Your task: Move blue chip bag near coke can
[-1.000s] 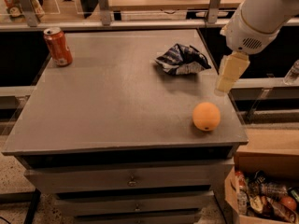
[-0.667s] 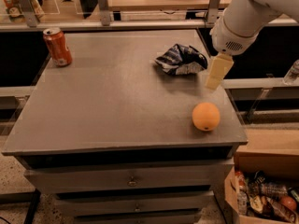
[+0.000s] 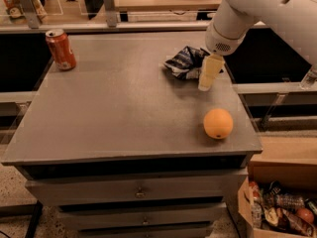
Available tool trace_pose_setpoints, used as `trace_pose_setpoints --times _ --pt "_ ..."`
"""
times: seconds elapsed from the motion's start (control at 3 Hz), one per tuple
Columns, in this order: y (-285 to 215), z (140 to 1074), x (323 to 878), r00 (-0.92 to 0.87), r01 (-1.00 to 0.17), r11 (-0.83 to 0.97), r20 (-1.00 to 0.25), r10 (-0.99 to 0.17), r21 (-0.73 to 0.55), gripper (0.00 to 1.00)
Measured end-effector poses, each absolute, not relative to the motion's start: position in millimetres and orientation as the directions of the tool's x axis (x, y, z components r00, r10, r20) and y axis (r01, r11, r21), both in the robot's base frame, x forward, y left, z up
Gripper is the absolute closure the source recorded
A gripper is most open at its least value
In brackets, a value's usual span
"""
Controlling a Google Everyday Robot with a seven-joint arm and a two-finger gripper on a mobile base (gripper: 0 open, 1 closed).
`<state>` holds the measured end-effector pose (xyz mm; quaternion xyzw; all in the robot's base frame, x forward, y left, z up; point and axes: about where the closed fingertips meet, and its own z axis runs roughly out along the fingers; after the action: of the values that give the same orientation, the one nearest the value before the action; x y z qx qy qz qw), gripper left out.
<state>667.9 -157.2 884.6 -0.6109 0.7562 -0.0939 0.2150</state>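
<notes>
The blue chip bag [image 3: 184,62] lies crumpled on the grey cabinet top [image 3: 124,113], right of centre in the upper part of the frame. The gripper [image 3: 205,85] hangs from the white arm [image 3: 257,6] at the upper right, its cream tip down at the bag's right edge and seemingly touching it, though the angle leaves that unsure. Whether the gripper is open or closed cannot be told from here. The coke can [image 3: 61,49] stands upright at the upper left corner of the top, well apart from the bag. An orange [image 3: 218,123] sits near the right front edge, below the gripper. A cardboard box [image 3: 277,172] of packets fills the lower right corner.
</notes>
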Motion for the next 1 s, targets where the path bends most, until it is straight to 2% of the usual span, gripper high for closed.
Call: trace_pose_setpoints --times 0.33,1.0 --pt "-147.0 873.5 691.1 -0.165 -0.887 0.245 -0.226 -0.96 -0.392 0.17" --pt "-138.5 860.6 712.0 -0.164 -0.9 0.262 -0.286 -0.944 -0.348 0.64"
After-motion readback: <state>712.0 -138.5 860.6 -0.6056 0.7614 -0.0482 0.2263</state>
